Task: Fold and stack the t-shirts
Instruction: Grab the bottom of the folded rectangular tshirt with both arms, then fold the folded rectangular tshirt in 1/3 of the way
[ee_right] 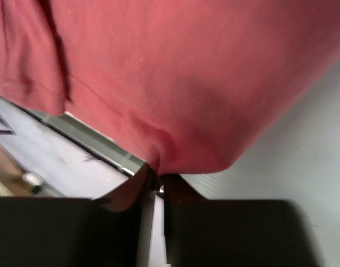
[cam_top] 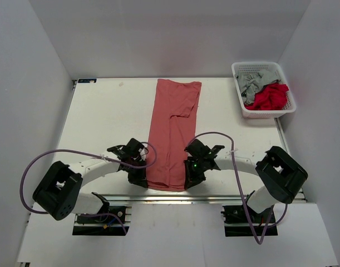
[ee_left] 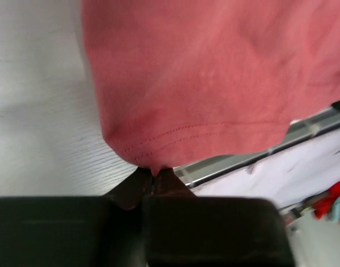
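The salmon-red t-shirt (cam_top: pixel 171 133) lies as a long narrow folded strip down the middle of the table, from the far edge to the near edge. My left gripper (cam_top: pixel 138 177) is shut on its near left corner; the left wrist view shows the hem (ee_left: pixel 175 136) pinched at my gripper (ee_left: pixel 153 173). My right gripper (cam_top: pixel 192 177) is shut on the near right corner, with cloth (ee_right: pixel 175 83) pinched at my gripper (ee_right: pixel 157 173). The brighter red t-shirt (cam_top: pixel 268 97) and the grey t-shirt (cam_top: pixel 254 79) lie crumpled in the basket.
A white mesh basket (cam_top: pixel 239 94) stands at the far right of the table. A metal rail (cam_top: pixel 158 196) runs along the table's near edge, just below the shirt's hem. Grey walls enclose the table on three sides.
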### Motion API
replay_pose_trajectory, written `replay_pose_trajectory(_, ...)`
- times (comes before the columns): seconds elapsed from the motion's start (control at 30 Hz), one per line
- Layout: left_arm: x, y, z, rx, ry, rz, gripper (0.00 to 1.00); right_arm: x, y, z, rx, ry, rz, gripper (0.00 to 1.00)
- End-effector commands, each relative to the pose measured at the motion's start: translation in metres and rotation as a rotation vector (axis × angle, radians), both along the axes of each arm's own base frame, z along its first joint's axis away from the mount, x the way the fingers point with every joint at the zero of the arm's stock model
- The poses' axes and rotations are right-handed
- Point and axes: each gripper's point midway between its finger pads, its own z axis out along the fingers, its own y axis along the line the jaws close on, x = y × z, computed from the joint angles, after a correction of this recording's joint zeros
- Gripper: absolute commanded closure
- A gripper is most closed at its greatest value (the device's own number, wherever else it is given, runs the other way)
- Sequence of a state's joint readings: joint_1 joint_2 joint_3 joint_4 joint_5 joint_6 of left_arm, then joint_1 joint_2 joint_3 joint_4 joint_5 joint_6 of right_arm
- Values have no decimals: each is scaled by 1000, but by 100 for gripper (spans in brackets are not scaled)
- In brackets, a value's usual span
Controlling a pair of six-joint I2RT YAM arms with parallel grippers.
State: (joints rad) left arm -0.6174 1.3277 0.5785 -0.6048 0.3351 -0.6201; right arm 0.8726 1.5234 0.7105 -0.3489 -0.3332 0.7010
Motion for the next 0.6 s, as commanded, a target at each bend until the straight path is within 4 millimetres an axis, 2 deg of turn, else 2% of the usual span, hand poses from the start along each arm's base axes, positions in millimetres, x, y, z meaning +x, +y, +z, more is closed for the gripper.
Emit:
replay_pose_trajectory(0.0,24,-14,21,-40,-96,-17,100,21,3,10,-34,-101,-4,96)
replay_pose_trajectory(0.03,29,-16,27,-53,-119,-25,100,25,2,16,-46,-121,-11,100)
replay_pose_trajectory(0.17,53,-33,53,-113,-211,-31,100,45,4,35,-34,-221,-33,100)
replay_pose_trajectory(0.23,61,-37,62,-121,-241,-27,100,53,4,38,-45,-260,-44,100)
replay_pose_trajectory(0.27,73,-40,71,-127,-275,-21,100,61,8,46,-33,-285,-49,100)
replay_pose_trajectory(0.33,80,-37,74,-96,-267,-5,100,75,5,50,-76,-339,-80,100)
replay_pose_trajectory(0.37,93,-37,84,-74,-308,13,100,80,2,50,-95,-345,-92,100)
replay_pose_trajectory(0.4,97,-35,85,-46,-310,22,100,98,-1,59,-130,-411,-128,100)
replay_pose_trajectory(0.43,106,-33,85,-16,-332,23,100,108,-4,61,-144,-429,-145,100)
replay_pose_trajectory(0.47,116,-39,94,-28,-359,15,100,116,-4,67,-146,-458,-146,100)
replay_pose_trajectory(0.5,123,-40,95,-12,-376,12,100,134,-10,72,-176,-506,-166,100)
replay_pose_trajectory(0.53,139,-43,106,-15,-414,19,100,141,-12,75,-191,-529,-163,100)
replay_pose_trajectory(0.57,147,-46,100,8,-406,22,100,148,-16,77,-210,-540,-164,100)
